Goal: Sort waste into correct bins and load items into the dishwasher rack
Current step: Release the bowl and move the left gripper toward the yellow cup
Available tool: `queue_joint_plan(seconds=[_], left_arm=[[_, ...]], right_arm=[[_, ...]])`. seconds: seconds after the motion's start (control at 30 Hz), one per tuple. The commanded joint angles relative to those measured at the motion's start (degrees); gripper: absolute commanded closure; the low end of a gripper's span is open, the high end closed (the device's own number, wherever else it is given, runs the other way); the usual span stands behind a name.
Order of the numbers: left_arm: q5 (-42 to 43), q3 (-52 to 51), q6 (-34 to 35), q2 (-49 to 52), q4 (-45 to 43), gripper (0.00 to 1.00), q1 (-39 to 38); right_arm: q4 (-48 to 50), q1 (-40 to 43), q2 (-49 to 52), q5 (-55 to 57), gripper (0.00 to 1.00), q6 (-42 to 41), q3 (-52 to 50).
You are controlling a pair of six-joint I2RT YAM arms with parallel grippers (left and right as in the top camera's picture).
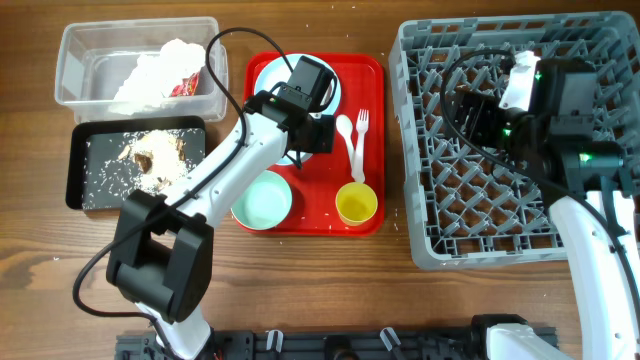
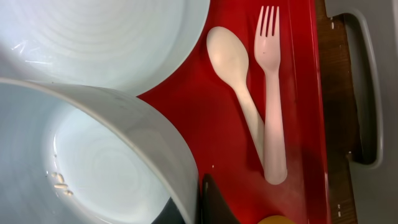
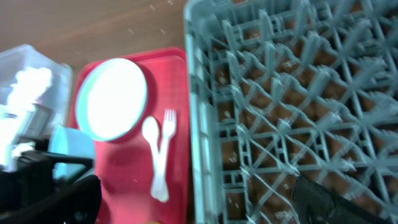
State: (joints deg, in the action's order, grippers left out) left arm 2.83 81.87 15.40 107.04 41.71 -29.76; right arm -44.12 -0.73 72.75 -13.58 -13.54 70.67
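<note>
My left gripper (image 1: 305,135) (image 2: 196,202) is shut on the rim of a pale-blue bowl (image 2: 106,168) with a few rice grains inside, held tilted over the red tray (image 1: 320,218). The arm hides this bowl from overhead; it shows in the right wrist view (image 3: 71,146). On the tray lie the pale-blue plate (image 1: 265,78) (image 2: 106,37), a white spoon (image 1: 346,130) (image 2: 233,68), a white fork (image 1: 362,140) (image 2: 270,74), a yellow cup (image 1: 356,203) and a mint bowl (image 1: 262,198). My right gripper (image 1: 470,115) (image 3: 199,211) is open and empty above the grey dishwasher rack (image 1: 500,215) (image 3: 298,93).
The clear tub (image 1: 90,60) at the back left holds crumpled white paper (image 1: 155,70) and a red-and-white wrapper (image 1: 187,85). The black tray (image 1: 80,170) in front of it holds brown scraps (image 1: 155,155) and rice. Bare wooden table lies along the front edge.
</note>
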Motion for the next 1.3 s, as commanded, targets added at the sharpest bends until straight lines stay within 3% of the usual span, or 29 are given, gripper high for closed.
queue_joint_plan(seconds=[0.0,0.33,0.63,0.87,1.13,1.27], left_arm=[[-0.59,0.31,0.52,0.79,-0.2,0.96,-0.11],[3.74,-0.07,2.03,2.32,-0.2,0.92,-0.13],[3.74,-0.13,2.01,2.86,-0.22,0.76,-0.13],[4.02,0.13,1.99,2.73,-0.59,0.57,0.04],[13.09,4.48,1.03,-0.48,4.44,0.45,0.68],[19.91,4.48,-4.98,-3.08,9.77,0.41,0.59]], right_arm=[[2.21,-0.37,-1.51,-3.5,0.0,0.0,1.07],[3.04,-0.39,-2.1,-3.5,0.0,-0.11,1.05],[2.95,-0.39,-2.1,-3.5,0.0,0.0,1.05],[2.91,-0.39,-2.1,-3.52,0.0,0.02,1.05],[1.99,-0.37,-2.1,-3.48,0.0,0.11,1.05],[1.2,-0.37,-2.1,-3.43,0.0,1.55,1.05]])
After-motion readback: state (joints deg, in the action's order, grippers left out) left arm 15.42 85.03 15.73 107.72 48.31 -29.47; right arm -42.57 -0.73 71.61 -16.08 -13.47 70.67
